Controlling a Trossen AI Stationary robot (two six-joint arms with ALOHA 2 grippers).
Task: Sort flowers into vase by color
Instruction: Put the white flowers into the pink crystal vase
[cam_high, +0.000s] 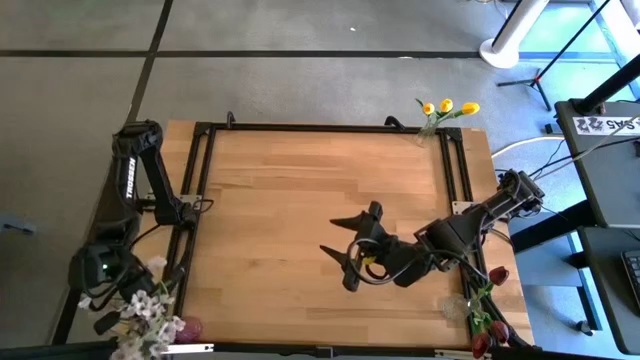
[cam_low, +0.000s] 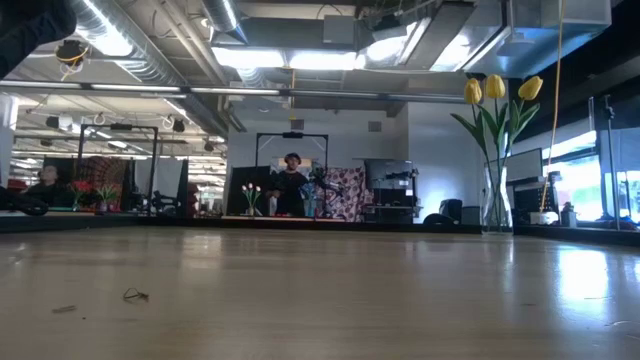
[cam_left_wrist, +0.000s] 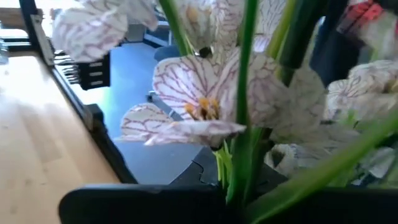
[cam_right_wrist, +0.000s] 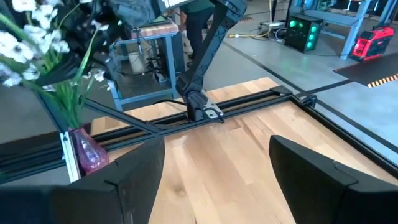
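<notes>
Pale, pink-veined papery flowers (cam_high: 145, 315) stand in a vase on the slatted wooden surface's (cam_high: 300, 190) left-front corner, thin green stems clamped by the left gripper (cam_high: 118, 305). Right gripper (cam_high: 352, 250) hovers wide over bare planks.

Near the table's (cam_high: 300, 200) middle, slightly toward the right and front: the right gripper (cam_high: 352, 250), above the boards, its arm reaching in from the right edge. At the far right corner: a vase (cam_high: 428, 127) with tulips (cam_high: 446, 106) standing in it. At the front right corner: another cluster of tulips (cam_high: 487, 325), just beside the frame rail. At the front left corner: the left gripper (cam_high: 140, 300) among a spray of blossoms (cam_high: 150, 322), stems down in a small vase (cam_right_wrist: 89, 151). Along the left edge: the left arm's base, behind that corner. Beyond the far edge, well apart: a person (cam_low: 291, 185) in the room.
</notes>
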